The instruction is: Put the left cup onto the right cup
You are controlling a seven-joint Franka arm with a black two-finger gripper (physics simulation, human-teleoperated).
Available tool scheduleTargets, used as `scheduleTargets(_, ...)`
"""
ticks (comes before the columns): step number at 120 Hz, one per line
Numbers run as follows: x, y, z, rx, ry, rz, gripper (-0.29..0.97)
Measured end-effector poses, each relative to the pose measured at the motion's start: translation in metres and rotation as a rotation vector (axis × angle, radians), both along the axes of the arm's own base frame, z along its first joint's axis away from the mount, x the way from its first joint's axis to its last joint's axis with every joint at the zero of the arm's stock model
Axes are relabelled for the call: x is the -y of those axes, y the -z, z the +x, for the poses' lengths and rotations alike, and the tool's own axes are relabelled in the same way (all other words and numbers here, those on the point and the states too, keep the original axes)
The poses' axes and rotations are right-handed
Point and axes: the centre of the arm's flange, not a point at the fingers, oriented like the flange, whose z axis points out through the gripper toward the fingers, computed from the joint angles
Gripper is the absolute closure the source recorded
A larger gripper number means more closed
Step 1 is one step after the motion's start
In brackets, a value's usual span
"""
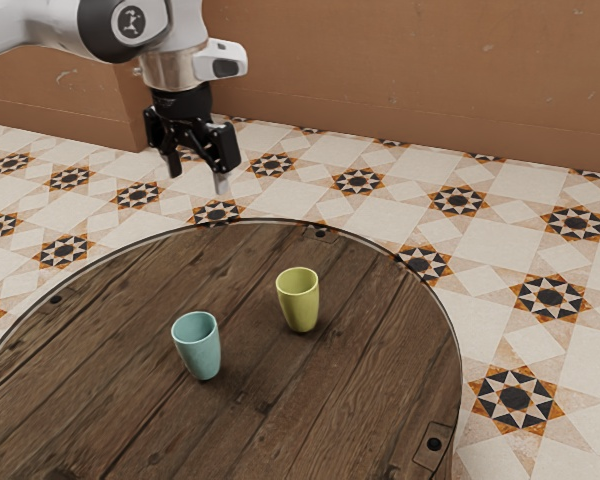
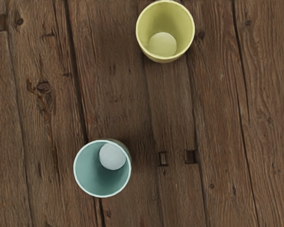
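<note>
The arm (image 1: 130, 30) comes in from the exterior view's upper left and holds the tool (image 1: 193, 172) high in the air, above the far edge of the tabletop (image 1: 100, 330) toward the exterior view's left. The tool points downward, its two black fingers (image 1: 220, 180) stand apart, and nothing sits between them. It touches neither cup.

Two cups stand upright on the round, dark wooden tabletop, with their open mouths facing up. The blue-green cup (image 1: 197, 345) is nearer the camera and toward the exterior view's left. The yellow-green cup (image 1: 298, 298) stands farther back and toward the exterior view's right. They are near each other but apart, with bare wood between them. Both lie well below the tool.

The wrist view looks straight down onto the planks of the tabletop (image 2: 227, 118). Both cups show as open rings with a pale round bottom inside. The blue-green cup (image 2: 102, 168) and the yellow-green cup (image 2: 165, 31) are both empty. Neither leans on the other, and neither is stacked.

Beyond the tabletop, a tiled floor (image 1: 500, 240) with dark star patterns runs back to a brown wall (image 1: 400, 70).
</note>
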Motion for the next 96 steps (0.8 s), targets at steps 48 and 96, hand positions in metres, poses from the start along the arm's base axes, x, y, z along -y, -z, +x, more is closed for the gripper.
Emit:
scheduleTargets(48, -0.004, 0.023, 0.003, -0.032, 0.016, 0.008, 0.0)
scheduleTargets(96, -0.021, 0.108, 0.012, -0.105, -0.008, 0.009, 0.0)
